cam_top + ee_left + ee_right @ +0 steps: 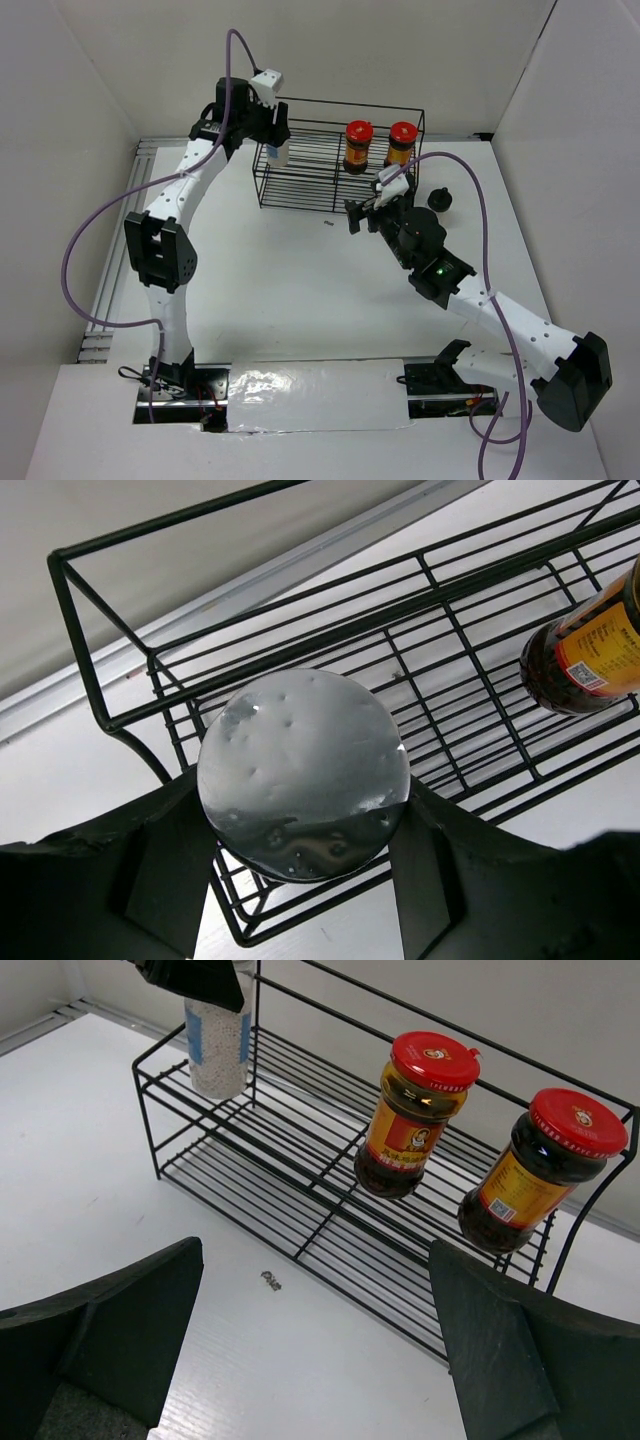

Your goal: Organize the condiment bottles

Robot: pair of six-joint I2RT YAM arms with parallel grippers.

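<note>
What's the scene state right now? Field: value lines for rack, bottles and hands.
rack: black wire, far side of the table
left red-capped jar: on rack, near its middle
right red-capped jar: on rack, right end
blue-label bottle: held at rack's left end; cannot tell if it's resting on the rack
black-capped bottle: on table, outside rack, off its right front corner
left hand: shut on blue-label bottle
right hand: open, empty, in front of rack
</note>
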